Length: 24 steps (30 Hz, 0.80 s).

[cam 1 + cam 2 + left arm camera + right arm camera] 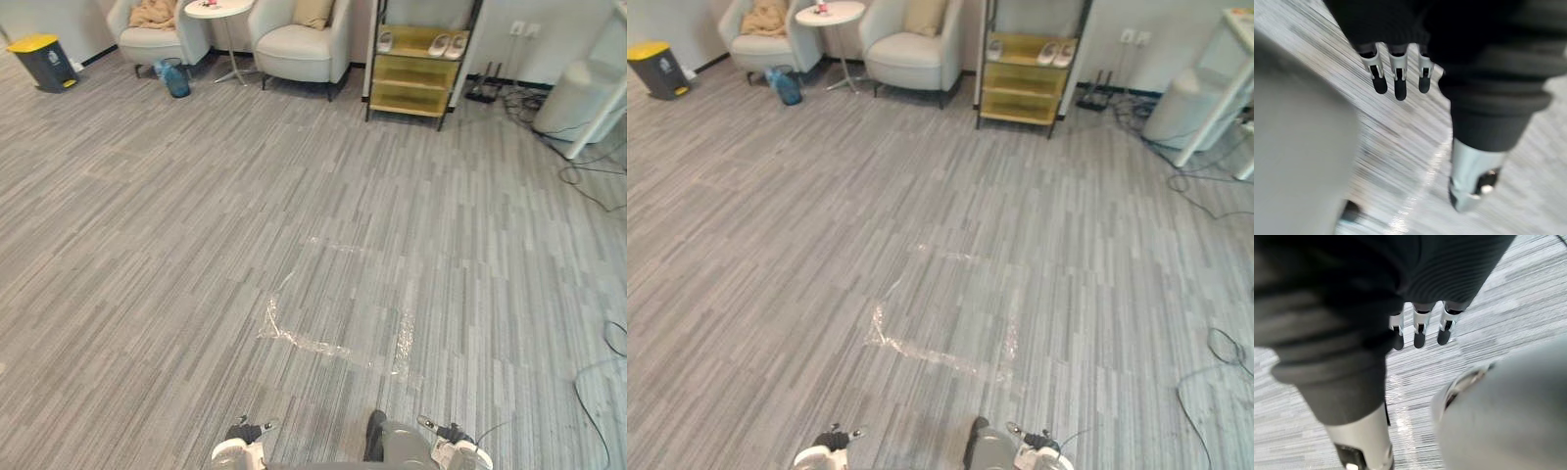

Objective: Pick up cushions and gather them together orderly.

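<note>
A tan cushion (313, 11) leans against the back of the right-hand pale armchair (299, 49) at the far wall. On the left-hand armchair (147, 41) lies a crumpled tan cushion or throw (154, 14). Both are far across the floor from me. My left hand (1399, 81) hangs over the grey striped floor, fingers straight and open, holding nothing. Beside me on the other side my right hand (1419, 330) hangs the same way, open and bare.
A round white side table (217, 10) stands between the armchairs, with a blue water jug at its foot. A yellow-lidded bin (44, 61) is far left, a yellow shoe shelf (416, 64) far right. Cables (588, 176) trail at right. Clear tape (323, 343) marks the floor.
</note>
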Tool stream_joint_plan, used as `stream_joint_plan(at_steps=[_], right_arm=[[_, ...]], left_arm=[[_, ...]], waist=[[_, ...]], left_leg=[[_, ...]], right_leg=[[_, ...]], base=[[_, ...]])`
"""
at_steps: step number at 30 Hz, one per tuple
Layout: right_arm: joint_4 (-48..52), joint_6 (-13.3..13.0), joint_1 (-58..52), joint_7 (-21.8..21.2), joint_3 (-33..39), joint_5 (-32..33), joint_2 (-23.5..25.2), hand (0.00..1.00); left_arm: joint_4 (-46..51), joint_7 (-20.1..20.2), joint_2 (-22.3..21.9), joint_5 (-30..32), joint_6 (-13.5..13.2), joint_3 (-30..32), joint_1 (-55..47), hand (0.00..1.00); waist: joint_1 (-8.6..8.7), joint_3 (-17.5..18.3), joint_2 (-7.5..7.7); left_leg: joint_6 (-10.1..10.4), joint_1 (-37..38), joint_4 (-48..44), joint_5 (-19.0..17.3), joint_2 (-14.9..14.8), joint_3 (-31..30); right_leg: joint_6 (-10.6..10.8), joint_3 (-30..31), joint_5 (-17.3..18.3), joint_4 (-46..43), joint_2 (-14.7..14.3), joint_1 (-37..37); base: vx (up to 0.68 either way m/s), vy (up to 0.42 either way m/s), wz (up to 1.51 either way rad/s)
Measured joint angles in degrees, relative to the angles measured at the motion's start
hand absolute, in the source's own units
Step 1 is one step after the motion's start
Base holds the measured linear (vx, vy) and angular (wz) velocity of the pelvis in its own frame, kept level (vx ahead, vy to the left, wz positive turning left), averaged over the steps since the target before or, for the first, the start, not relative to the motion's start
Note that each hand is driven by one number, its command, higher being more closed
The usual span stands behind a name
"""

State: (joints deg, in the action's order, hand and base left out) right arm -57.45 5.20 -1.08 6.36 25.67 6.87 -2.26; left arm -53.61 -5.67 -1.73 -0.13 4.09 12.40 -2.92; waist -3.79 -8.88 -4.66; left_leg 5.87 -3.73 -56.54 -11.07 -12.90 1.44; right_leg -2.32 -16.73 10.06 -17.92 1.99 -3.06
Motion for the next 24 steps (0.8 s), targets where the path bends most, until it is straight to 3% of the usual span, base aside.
stream_joint_plan(at_steps=[1,2,4,5,6,7,8,9,13,14,15,16,17,18,19,21,22,24], right_arm=[[-0.41,0.00,0.02,0.11,-0.20,0.06,0.15,0.00],[-0.90,-0.01,1.42,0.49,0.21,0.53,0.27,0.00],[-0.89,-0.06,1.67,0.51,1.10,0.56,0.25,0.00],[-0.67,-0.09,1.63,0.55,1.41,0.66,0.24,0.00],[-0.74,-0.08,1.30,0.53,1.57,0.65,0.25,0.00],[-0.74,0.00,0.05,0.79,1.46,0.64,0.47,0.00],[-0.83,0.11,-0.39,0.96,1.01,0.62,1.87,0.00],[-0.85,0.14,-0.20,0.95,0.73,0.56,2.30,0.00],[0.43,0.33,-0.45,0.69,-0.72,-0.02,2.96,0.00],[0.48,0.15,0.09,0.28,-1.48,-0.22,2.55,0.00],[0.50,0.06,0.29,-0.15,-2.07,-0.24,2.51,0.00],[0.45,0.10,0.19,-0.24,-2.28,-0.28,2.51,0.00],[0.28,0.37,-0.04,-0.38,-2.36,-0.72,2.60,0.00],[0.65,0.40,-0.10,-0.48,-2.27,-0.72,2.45,0.00],[0.33,0.32,-0.40,-0.61,-2.34,-1.28,1.89,0.00],[0.11,0.02,-0.67,-0.72,-2.27,-2.10,1.78,0.00],[-0.52,-0.04,-0.72,-0.71,-1.60,-2.23,1.45,0.00],[-1.89,0.00,-0.50,-0.71,-0.93,-2.17,1.09,0.00]], left_arm=[[0.38,0.14,0.49,0.02,0.00,-0.53,-0.12,0.00],[0.90,0.20,1.08,0.02,0.02,-1.34,-0.07,0.00],[1.11,0.11,1.05,0.08,0.01,-2.39,-0.02,0.00],[1.16,0.09,1.04,0.09,-0.01,-2.30,0.02,0.00],[1.18,0.10,1.02,-0.01,-0.05,-2.22,0.04,0.00],[1.22,0.06,0.93,0.05,-0.25,-2.17,-0.10,0.00],[1.09,0.05,2.02,0.27,-0.18,-2.15,0.03,0.00],[0.94,0.17,2.41,0.51,0.04,-2.22,0.62,0.00],[0.76,0.37,3.07,0.54,0.26,-2.11,0.64,0.00],[0.77,0.52,2.75,0.52,0.26,-2.15,0.40,0.00],[0.66,0.67,2.59,0.52,0.34,-2.28,0.33,0.00],[0.64,0.72,2.50,0.52,0.38,-2.30,0.27,0.00],[0.19,0.73,2.55,0.50,0.38,-2.31,0.15,0.00],[-0.23,0.71,2.62,0.50,0.38,-2.36,0.04,0.00],[-1.07,0.67,2.89,0.50,0.38,-2.65,-0.01,0.00],[-1.71,0.61,3.53,0.51,0.27,-3.74,0.43,0.00],[-2.17,0.70,3.87,0.57,0.19,-5.23,0.68,0.00],[-2.17,0.77,3.75,0.38,0.20,-5.31,0.67,0.00]], waist=[[-0.09,-0.20,0.42],[-0.53,-0.22,1.02],[-0.57,-0.24,1.11],[-0.93,-0.19,1.02],[-1.20,-0.23,1.09],[-2.68,0.16,1.86],[-2.60,1.61,3.50],[-2.36,1.70,4.44],[-3.08,1.83,5.82],[-3.28,1.95,5.56],[-3.31,1.75,5.23],[-3.28,1.64,5.08],[-3.26,1.23,4.90],[-3.18,1.15,4.74],[-2.33,0.95,4.03],[-1.89,1.11,4.06],[-1.40,1.09,4.14],[-1.13,0.80,4.44]], left_leg=[[-0.42,-1.86,-0.56,-1.54,0.32,1.35],[-1.84,-5.79,8.00,-4.92,2.81,5.98],[-2.10,-7.25,20.34,-4.80,5.94,6.74],[-2.69,-8.34,32.88,-2.20,8.33,6.33],[-3.12,-8.37,36.64,1.27,9.26,5.49],[-3.34,-7.63,39.81,7.93,10.63,4.80],[-4.71,-7.17,40.58,6.44,12.59,5.28],[-6.26,-7.43,39.02,5.65,12.75,5.83],[-8.76,-4.27,36.96,2.39,13.41,8.25],[-9.04,-1.69,39.02,1.70,13.26,9.26],[-9.09,1.57,40.99,0.73,13.25,9.32],[-8.98,3.24,42.06,0.05,13.28,9.08],[-8.59,7.51,44.02,-0.74,13.43,9.00],[-8.59,9.58,45.35,-0.74,13.43,9.09],[-8.59,12.89,47.12,-0.74,12.93,8.88],[-8.54,14.83,48.54,-0.77,11.74,7.15],[-7.59,14.89,49.40,-1.34,11.05,5.32],[-6.28,15.52,49.76,-2.18,10.82,3.80]], right_leg=[[-0.05,0.05,0.06,1.49,-0.12,2.85],[0.22,1.88,-0.11,5.79,0.15,7.40],[0.68,2.58,-0.26,8.44,0.70,9.80],[1.75,3.27,0.22,10.52,1.04,11.85],[2.34,3.60,0.59,11.26,1.13,12.58],[3.26,5.37,1.30,12.63,1.33,14.08],[3.68,6.49,1.71,14.11,2.74,14.96],[3.99,7.23,1.46,14.04,3.31,14.96],[4.63,12.50,1.19,5.51,5.25,13.01],[7.31,14.06,1.18,-4.02,5.48,9.37],[12.36,14.18,-0.38,-15.85,6.46,4.12],[13.61,13.85,-0.34,-20.82,7.09,2.17],[12.02,11.35,1.58,-27.95,8.76,-0.30],[11.46,9.60,2.54,-29.08,9.59,-0.99],[9.69,4.94,4.09,-28.14,10.91,-1.57],[8.42,-0.04,4.63,-21.08,11.02,-3.20],[7.55,-1.79,2.50,-11.50,10.46,-5.23],[6.82,-0.68,-1.17,-3.92,9.32,-6.92]], base=[[0.56,-0.149,-0.50],[0.53,-0.114,-0.54],[0.43,-0.004,-0.41],[0.44,0.073,-0.23],[0.52,0.122,-0.40],[0.49,0.102,-0.30],[0.53,0.095,-0.26],[0.47,0.069,-0.07],[0.46,0.119,-0.26],[0.29,0.077,-0.45],[0.29,0.064,-0.43],[0.41,0.058,-0.20],[0.33,0.022,-0.07],[0.36,0.009,0.03],[0.18,-0.008,0.15],[0.23,-0.095,0.48],[0.28,-0.177,0.70],[0.25,-0.201,0.52]])
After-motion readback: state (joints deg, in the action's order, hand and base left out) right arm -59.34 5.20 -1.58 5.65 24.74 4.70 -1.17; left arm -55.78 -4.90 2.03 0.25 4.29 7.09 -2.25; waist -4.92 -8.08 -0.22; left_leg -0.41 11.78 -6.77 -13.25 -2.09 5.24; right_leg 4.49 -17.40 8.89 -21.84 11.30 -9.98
